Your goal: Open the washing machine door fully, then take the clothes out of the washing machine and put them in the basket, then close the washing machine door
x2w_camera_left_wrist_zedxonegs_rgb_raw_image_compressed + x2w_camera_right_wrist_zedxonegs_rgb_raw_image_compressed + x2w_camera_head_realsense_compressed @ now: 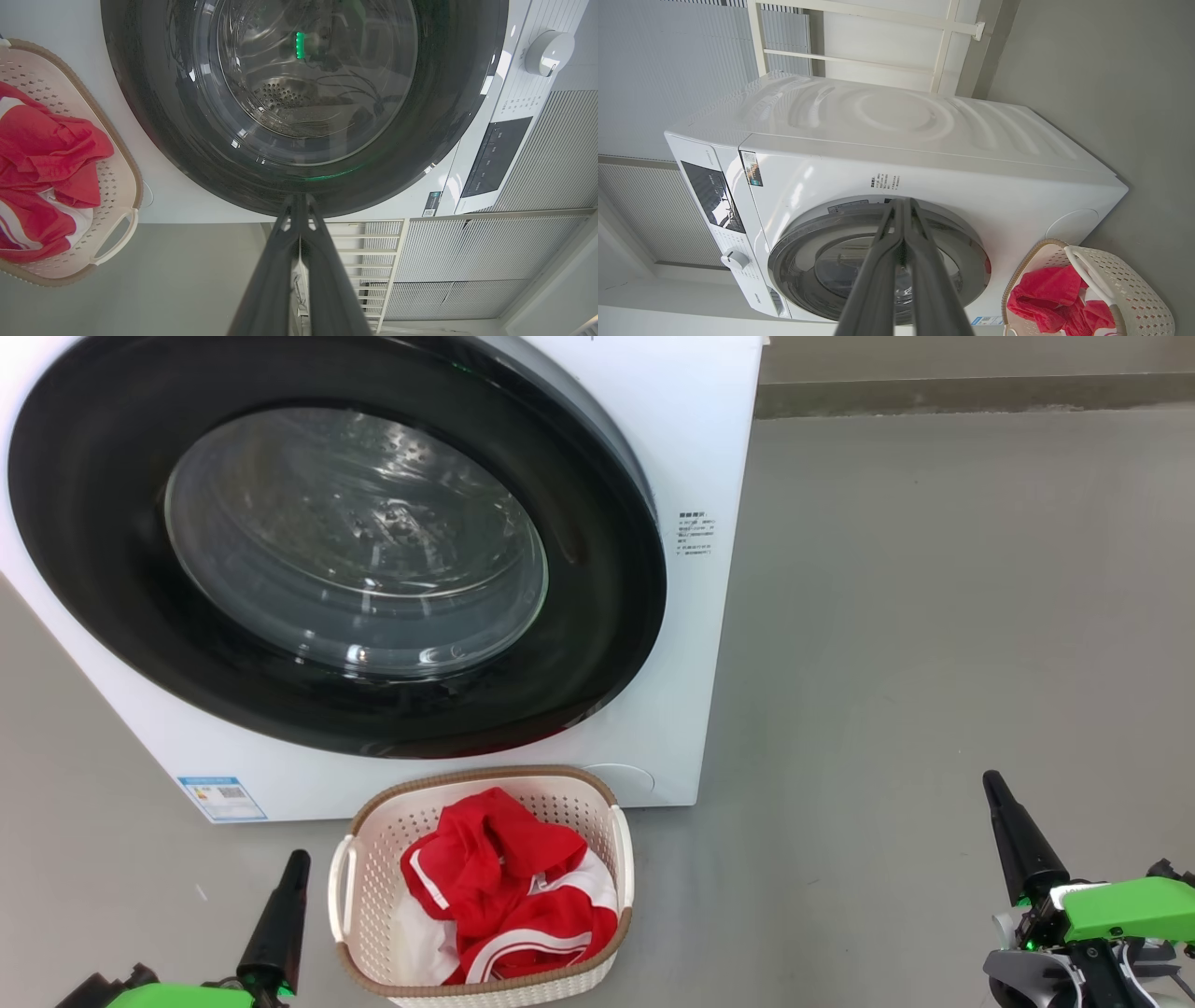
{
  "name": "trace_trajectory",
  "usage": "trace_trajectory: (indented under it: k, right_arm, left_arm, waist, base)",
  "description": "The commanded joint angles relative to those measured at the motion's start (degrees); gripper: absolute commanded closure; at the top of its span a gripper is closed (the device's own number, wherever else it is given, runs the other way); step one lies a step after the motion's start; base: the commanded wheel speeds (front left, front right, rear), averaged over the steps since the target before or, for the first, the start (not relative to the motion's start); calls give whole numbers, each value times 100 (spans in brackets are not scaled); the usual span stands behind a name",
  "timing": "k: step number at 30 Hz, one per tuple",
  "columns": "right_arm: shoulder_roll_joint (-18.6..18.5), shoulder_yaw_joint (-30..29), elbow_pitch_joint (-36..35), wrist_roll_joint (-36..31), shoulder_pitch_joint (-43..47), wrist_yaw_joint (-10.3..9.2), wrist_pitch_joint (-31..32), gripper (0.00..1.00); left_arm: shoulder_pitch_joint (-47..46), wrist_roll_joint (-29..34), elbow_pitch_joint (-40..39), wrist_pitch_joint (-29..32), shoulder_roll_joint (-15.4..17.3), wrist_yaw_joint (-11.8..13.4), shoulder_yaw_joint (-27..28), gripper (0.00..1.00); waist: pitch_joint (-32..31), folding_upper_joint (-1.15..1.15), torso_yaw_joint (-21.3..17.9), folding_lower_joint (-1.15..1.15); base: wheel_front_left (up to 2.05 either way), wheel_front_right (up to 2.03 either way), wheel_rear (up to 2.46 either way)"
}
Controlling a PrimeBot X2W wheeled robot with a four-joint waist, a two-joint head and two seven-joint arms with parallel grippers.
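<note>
Both your left fingers [280, 915] and right fingers [1018, 845] are pressed together, empty. The clothes [504, 887] lie in the basket [369, 868], likely soft and light. The door [597, 616] looks shut; its glossy rim seems stiff, slippery: push, don't pinch.

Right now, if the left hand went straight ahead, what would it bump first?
The left hand would likely hit the black rim of the washing machine door first, though depth is unclear.

Red clothes [495, 873] with white stripes, cream perforated basket [571, 803], white washing machine [695, 448], black-rimmed door [602, 635]
</note>
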Motion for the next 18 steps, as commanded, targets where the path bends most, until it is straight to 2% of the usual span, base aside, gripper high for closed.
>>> trace_trajectory:
  k: [1,18]
  right_arm:
    - [-48,99,-166,32,-243,3,33,100]
    - [-48,100,-166,32,-243,3,32,100]
  left_arm:
    - [-222,-41,-154,25,63,-41,203,100]
    - [-222,-41,-154,25,63,-41,202,100]
  waist:
    - [0,0,0,0]
    - [0,0,0,0]
  base:
    - [0,0,0]
    - [0,0,0]
